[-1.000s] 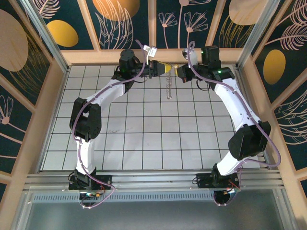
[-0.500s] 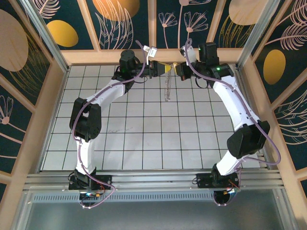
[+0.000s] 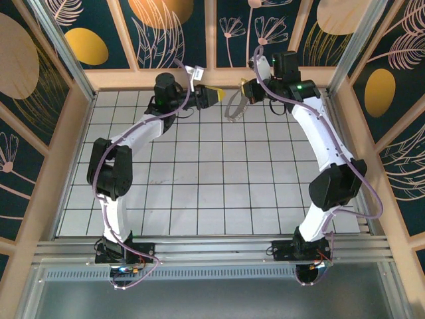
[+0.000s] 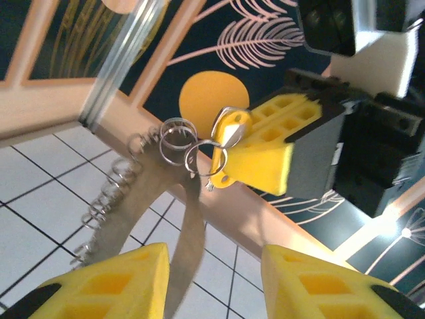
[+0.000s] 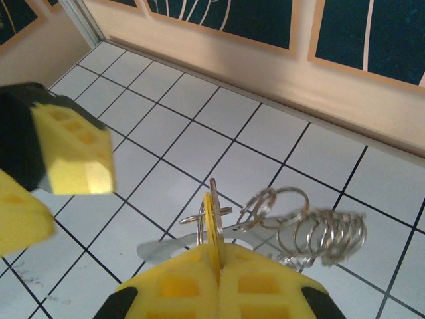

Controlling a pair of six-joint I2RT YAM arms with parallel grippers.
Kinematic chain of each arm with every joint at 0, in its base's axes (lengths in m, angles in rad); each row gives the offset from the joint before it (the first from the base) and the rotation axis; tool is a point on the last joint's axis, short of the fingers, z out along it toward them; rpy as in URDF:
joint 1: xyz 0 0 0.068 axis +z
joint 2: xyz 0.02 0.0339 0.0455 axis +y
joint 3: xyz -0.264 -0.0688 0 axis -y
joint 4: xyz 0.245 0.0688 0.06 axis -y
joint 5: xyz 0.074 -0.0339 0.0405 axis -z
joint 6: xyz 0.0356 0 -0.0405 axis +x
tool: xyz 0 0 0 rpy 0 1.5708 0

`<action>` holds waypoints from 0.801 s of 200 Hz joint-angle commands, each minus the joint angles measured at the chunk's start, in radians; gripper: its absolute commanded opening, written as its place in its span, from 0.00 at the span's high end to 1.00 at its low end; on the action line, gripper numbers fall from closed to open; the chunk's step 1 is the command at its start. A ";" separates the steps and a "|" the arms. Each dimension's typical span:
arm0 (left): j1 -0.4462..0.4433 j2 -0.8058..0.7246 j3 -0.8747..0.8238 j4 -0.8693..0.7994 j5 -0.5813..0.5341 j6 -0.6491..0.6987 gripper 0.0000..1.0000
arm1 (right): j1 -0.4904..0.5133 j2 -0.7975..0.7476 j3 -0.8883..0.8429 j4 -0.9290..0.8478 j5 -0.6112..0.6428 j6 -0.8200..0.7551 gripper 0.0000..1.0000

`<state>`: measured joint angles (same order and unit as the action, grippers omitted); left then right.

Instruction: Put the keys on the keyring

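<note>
In the right wrist view my right gripper is shut on a flat silver key with a yellow head that stands on edge between its fingers. The keyring, a string of silvery rings, hangs off the key and trails right above the tiles. From the left wrist view the key sticks out of the right fingers, and the keyring runs down to the left. My left gripper is open with nothing between its fingers, a little short of the key. From above, left gripper, keyring and right gripper sit near the back wall.
The white tiled floor is boxed in by a wooden frame. The back rail runs just behind both grippers, and the corner posts stand close to the right arm.
My left gripper has opened and drawn back to the left, away from the right one. The keyring now hangs from the right gripper alone and has swung up at a slant.
</note>
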<state>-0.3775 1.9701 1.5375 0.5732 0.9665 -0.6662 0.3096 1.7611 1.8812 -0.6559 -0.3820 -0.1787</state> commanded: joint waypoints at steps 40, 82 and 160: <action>0.064 -0.123 -0.109 0.074 -0.072 -0.020 0.59 | -0.001 0.126 0.086 0.027 -0.020 -0.020 1.00; 0.087 -0.164 -0.138 0.061 -0.076 -0.012 0.59 | 0.000 0.283 0.253 -0.007 -0.029 -0.009 1.00; 0.091 -0.170 -0.156 0.085 -0.078 -0.041 0.59 | -0.002 0.241 -0.118 0.179 -0.011 0.113 1.00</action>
<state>-0.2928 1.8278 1.3979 0.6014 0.8883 -0.6819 0.3096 2.0682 1.9427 -0.5793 -0.3927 -0.1452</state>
